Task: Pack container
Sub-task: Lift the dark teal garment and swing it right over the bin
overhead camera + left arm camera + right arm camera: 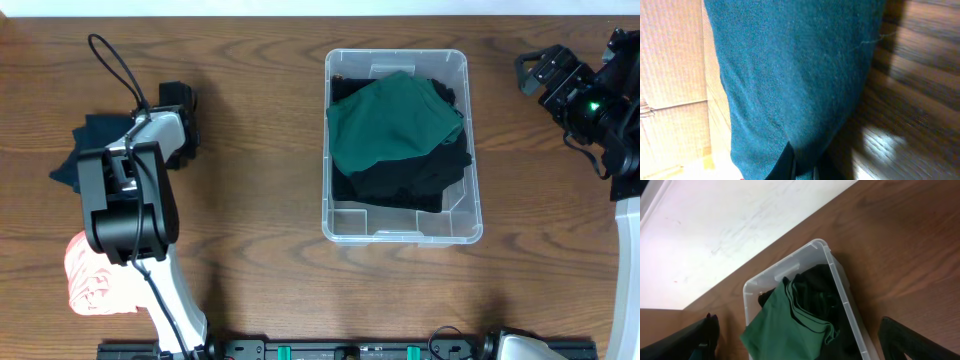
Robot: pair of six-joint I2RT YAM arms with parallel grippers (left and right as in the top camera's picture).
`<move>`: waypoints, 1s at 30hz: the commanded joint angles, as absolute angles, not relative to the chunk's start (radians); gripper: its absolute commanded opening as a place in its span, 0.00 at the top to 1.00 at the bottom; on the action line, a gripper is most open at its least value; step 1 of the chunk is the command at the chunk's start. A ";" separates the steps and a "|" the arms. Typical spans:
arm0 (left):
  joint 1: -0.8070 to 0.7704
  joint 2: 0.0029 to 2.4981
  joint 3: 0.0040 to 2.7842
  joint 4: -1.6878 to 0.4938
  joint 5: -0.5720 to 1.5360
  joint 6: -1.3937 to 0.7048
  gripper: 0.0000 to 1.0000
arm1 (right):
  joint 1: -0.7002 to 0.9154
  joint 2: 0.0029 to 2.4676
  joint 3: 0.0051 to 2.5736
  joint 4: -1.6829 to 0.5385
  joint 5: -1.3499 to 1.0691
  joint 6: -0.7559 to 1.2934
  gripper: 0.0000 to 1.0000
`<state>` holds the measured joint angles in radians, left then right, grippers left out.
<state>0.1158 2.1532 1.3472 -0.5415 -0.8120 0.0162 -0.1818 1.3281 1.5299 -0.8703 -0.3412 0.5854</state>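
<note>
At the bottom edge of the left wrist view, the left gripper (802, 169) is buried in a dark teal garment (790, 75) that fills most of the frame. The fingers show only as dark slivers. Creases in the cloth run down toward them, which fits a pinch, and the jaws are closed on the fabric. In the overhead view this garment lies at the far left of the table (260, 200), half hidden under the arm, with a pink garment (95, 280) below it in the lower left corner.

The container (400, 52) sits at centre frame, well apart from the teal garment. It already holds a green garment (390, 120) lying on black garments (410, 185), which fill much of the bin.

The step in hand looks like taking the teal garment across to the bin. To do it well, the grip should catch every folded layer rather than a single edge, or the bundle will likely unfurl in the lift. It should rise high enough to clear the rounded rim, then come down flat on the green garment, away from the walls.

The right gripper (799, 330) hangs wide open at the upper right and holds nothing. It is best kept off the bin's approach path.
</note>
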 commanded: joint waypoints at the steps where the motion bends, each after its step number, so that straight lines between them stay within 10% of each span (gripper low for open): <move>1: 0.085 2.052 1.341 -0.553 -0.823 0.033 0.94 | -0.186 1.316 1.533 -0.869 -0.344 0.590 0.01; 30: -0.524 1.370 1.345 -0.574 -0.525 0.353 0.94 | -0.186 1.316 1.533 -0.869 -0.344 0.590 0.01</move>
